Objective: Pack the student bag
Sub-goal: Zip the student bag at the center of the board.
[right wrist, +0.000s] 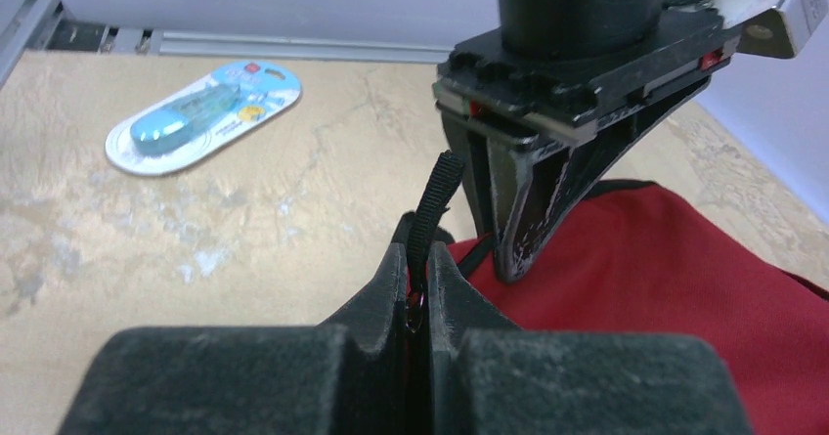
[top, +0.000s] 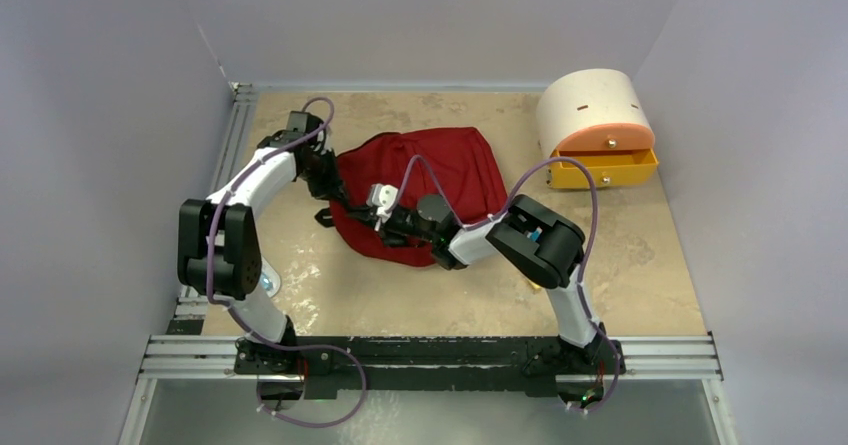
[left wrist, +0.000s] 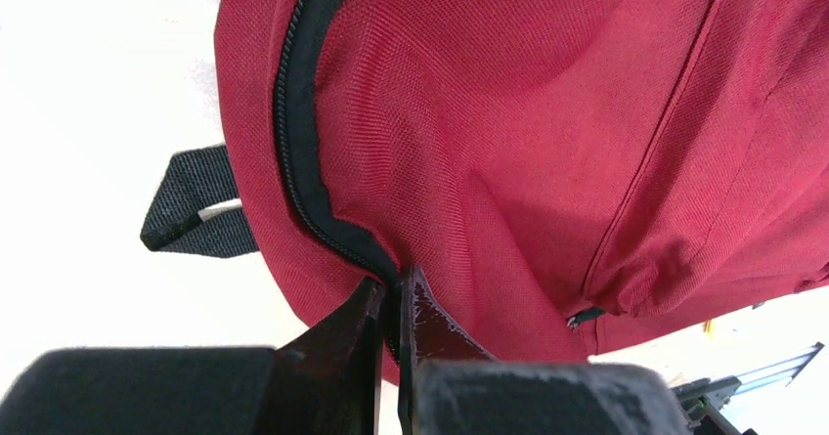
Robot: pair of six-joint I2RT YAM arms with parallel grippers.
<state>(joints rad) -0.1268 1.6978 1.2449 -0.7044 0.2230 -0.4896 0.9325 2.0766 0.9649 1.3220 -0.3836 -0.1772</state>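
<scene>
The dark red student bag (top: pixel 440 170) lies flat in the middle of the table, its black zipper (left wrist: pixel 293 112) shut along the edge. My left gripper (top: pixel 338 195) is at the bag's left edge; in the left wrist view it (left wrist: pixel 396 293) is shut on the bag's fabric at the zipper line. My right gripper (top: pixel 372 215) is just beside it at the bag's near-left corner. In the right wrist view it (right wrist: pixel 418 264) is shut on the black zipper pull strap (right wrist: pixel 435 195), with the left gripper's fingers (right wrist: pixel 513 230) right behind it.
A cream-and-orange drawer box (top: pixel 597 115) stands at the back right with its yellow drawer (top: pixel 603 170) pulled out. A blister pack with a blue item (right wrist: pixel 203 115) lies on the table near the left arm. A black strap loop (left wrist: pixel 191 205) sticks out from the bag.
</scene>
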